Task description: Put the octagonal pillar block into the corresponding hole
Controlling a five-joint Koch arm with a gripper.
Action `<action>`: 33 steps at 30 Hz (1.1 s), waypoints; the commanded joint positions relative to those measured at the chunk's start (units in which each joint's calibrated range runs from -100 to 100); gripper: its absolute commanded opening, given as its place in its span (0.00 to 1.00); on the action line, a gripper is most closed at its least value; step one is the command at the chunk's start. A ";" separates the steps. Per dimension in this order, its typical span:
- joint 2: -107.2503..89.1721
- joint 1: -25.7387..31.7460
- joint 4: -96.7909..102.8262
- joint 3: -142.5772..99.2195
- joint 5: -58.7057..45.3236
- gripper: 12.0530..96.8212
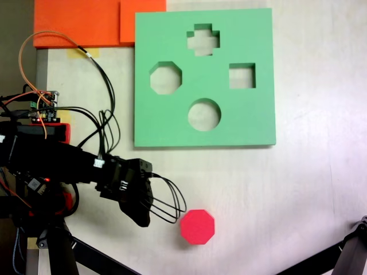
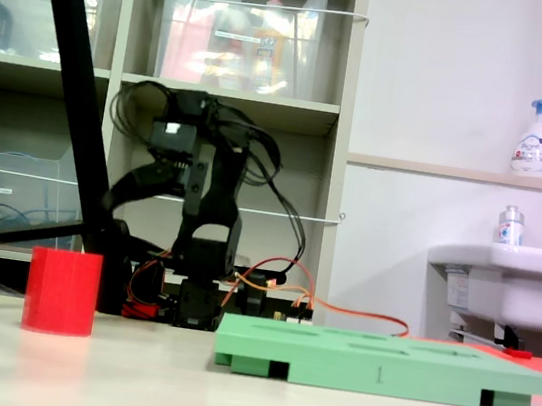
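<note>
A pale counter [image 1: 298,189] carried a flat green foam board [image 1: 258,114] with four cutouts: a cross, a square, a round one and the eight-sided hole [image 1: 166,78], which sat toward the board's left edge in the view from above. The red octagonal block [image 1: 197,227] stood upright on the counter, well apart from the board and nearer the bottom of that view, probably set there as the start position for a pick. In the low side view the block [image 2: 62,292] stood left of the board [image 2: 380,363], free of any hold. The black arm reached in from the left, and its gripper [image 1: 139,213] hung just beside the block without touching it, seemingly lined up for an approach. The jaws overlapped from above, but they were spread. Nothing had been placed in the hole yet.
</note>
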 commanded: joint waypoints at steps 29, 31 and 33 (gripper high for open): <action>64.62 -3.13 -3.64 42.76 -0.73 0.86; 66.15 -3.13 -3.45 42.76 -0.73 0.86; 67.97 -3.13 -3.25 43.06 -0.73 0.86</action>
